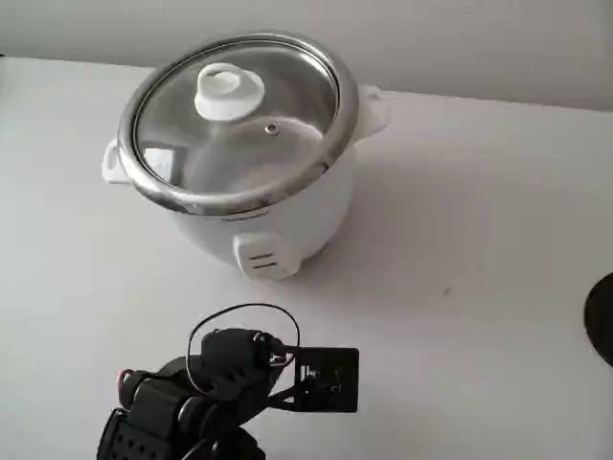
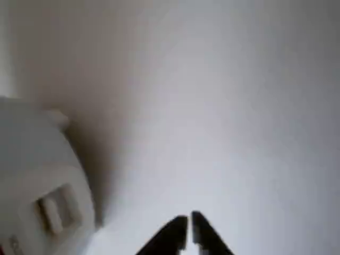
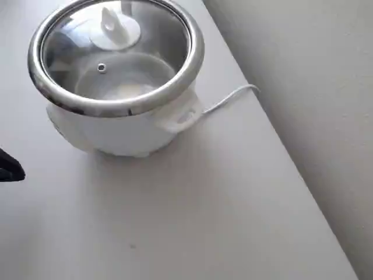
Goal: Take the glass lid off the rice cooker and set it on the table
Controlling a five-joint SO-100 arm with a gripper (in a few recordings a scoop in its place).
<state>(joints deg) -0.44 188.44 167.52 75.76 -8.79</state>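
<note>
While the lid sits on the cooker, its glass looks fragile and slippery. Its knob seems the best hold; the hand hangs closed and empty over the worktop.

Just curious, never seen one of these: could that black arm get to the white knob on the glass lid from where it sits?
Probably yes: the knob stands exposed atop the glass lid, and nothing lies between it and the gripper.
</note>
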